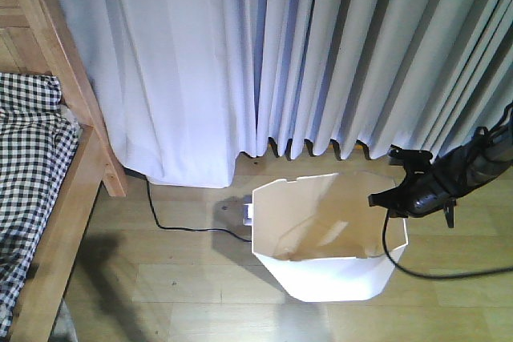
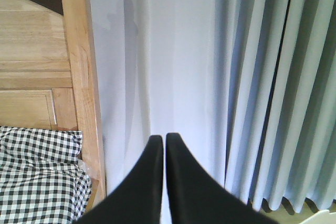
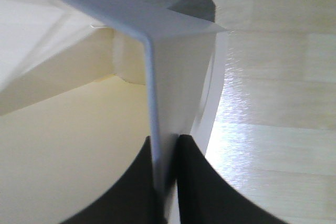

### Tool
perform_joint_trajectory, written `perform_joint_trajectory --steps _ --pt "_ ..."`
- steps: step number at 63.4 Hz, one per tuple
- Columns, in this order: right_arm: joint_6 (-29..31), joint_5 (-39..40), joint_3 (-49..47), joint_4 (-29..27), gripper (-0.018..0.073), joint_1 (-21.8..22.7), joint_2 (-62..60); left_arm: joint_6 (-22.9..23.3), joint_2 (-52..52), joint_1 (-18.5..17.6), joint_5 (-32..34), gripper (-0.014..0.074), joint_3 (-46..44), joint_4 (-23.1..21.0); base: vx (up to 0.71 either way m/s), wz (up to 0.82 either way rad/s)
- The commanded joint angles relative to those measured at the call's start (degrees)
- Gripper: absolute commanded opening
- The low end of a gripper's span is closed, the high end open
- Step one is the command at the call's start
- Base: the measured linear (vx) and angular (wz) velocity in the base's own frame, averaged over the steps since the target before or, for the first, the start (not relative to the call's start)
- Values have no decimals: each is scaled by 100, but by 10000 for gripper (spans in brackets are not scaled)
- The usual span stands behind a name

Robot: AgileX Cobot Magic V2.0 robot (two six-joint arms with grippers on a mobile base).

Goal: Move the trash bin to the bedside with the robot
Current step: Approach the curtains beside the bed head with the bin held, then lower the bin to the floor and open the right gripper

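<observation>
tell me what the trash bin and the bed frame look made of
Trash bin: likely thin plastic, white outside, cream inside, smooth with slight sheen; the wall looks sheet-thin and folds crisply at the corners.
Bed frame: looks like wood, light brown, satin finish; grain lines and panel joints show.

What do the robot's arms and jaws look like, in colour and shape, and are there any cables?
The right arm is slim and black, with a small black bracket on top near the right gripper and a thin black cable hanging from it. The left gripper has two matte black jaws, curved and tapering to narrow tips; the right one's look the same. No markings show.
</observation>
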State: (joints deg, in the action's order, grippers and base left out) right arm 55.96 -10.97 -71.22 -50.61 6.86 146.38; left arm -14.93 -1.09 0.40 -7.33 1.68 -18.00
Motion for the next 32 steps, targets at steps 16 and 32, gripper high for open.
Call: perform_joint_trajectory --steps 16,32 --pt "266 -1411 -1675 -182 -3 260 891 15 -55 -18 381 -6 163 -56 0 0" --pt "267 -1971 -2741 -266 -3 260 1792 15 -55 -18 381 -6 163 -56 0 0"
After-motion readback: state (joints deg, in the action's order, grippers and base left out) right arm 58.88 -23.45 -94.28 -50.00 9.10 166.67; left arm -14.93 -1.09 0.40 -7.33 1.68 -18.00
